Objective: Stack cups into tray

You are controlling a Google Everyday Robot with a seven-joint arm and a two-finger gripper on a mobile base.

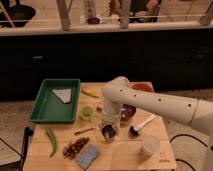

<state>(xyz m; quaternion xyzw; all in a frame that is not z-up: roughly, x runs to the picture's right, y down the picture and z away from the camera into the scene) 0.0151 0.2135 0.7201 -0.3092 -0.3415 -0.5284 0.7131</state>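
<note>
The dark-green tray [40, 110] lies at the table's left with a pale cloth piece [62, 94] in it. A pale green cup [86, 113] stands just right of the tray. A shiny dark thing at the white arm's end hangs over the table's middle front. A whitish cup [150, 146] stands at the front right. My gripper [109, 121] hangs from the white arm well above the table's middle front.
A dark maroon bowl [128, 111] and an orange bowl [143, 87] sit behind the arm. A black-headed spoon [139, 127], a fork [85, 131], a green pepper [51, 142], grapes [76, 146], a blue sponge [87, 155] and a banana [91, 93] lie around.
</note>
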